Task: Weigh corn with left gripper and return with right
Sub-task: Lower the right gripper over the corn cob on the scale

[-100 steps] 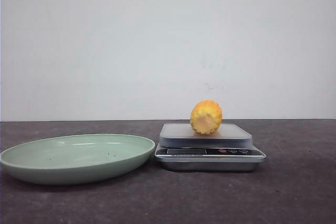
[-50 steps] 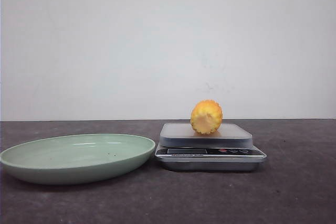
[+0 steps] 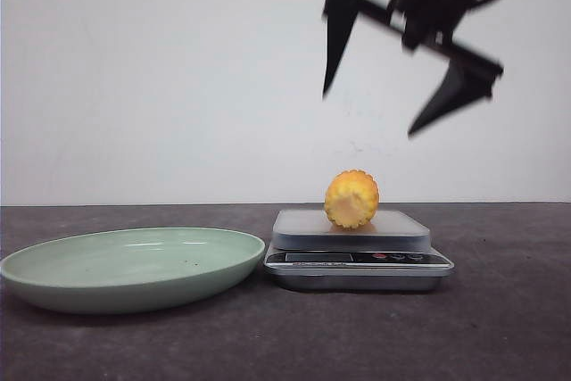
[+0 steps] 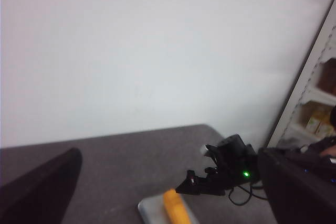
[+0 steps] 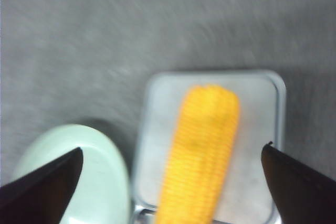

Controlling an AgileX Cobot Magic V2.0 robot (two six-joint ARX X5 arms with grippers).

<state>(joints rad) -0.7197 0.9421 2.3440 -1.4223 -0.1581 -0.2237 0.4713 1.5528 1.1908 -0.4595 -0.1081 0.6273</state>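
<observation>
The corn point(image 3: 351, 199) lies on its side on the scale point(image 3: 357, 252), cut end toward the camera; the right gripper point(image 3: 370, 111) hangs above the scale, jaws spread wide, holding nothing; the green plate point(image 3: 132, 267) sits just left of the scale; the left gripper's point(image 4: 168, 192) fingers stand wide apart, empty.

No text, number or brand can be read anywhere. The scale point(image 3: 359, 260) has a dark display window on its front panel, but no digits are legible in it, and the small round buttons beside it carry no readable marks. In the left wrist view, packages on a shelf point(image 4: 315, 114) at the edge are too blurred to show any lettering.
</observation>
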